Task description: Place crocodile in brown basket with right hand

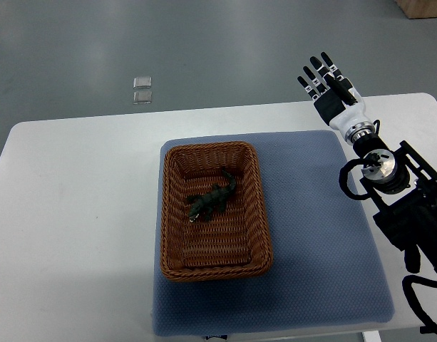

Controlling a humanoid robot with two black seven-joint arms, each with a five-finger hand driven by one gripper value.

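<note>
- Crocodile (212, 199): lies inside brown basket (177, 214), near its middle.
- Right hand (326, 83): fingers extended, empty, well apart past the mat's (318, 235) far corner (left arm unseen).
- Risk: slight; a low sweep of the arm could nudge the basket.

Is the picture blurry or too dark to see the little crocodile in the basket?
Top view: sharp and evenly lit, with only soft shadows; the dark green toy crocodile is clear enough against the brown woven wicker basket, though its dark colour hides small details. Top view: the grey floor shows a faint pale sheen, no harsh glare. Top view: the black-and-white robot right hand looks crisp, fingers spread.
</note>
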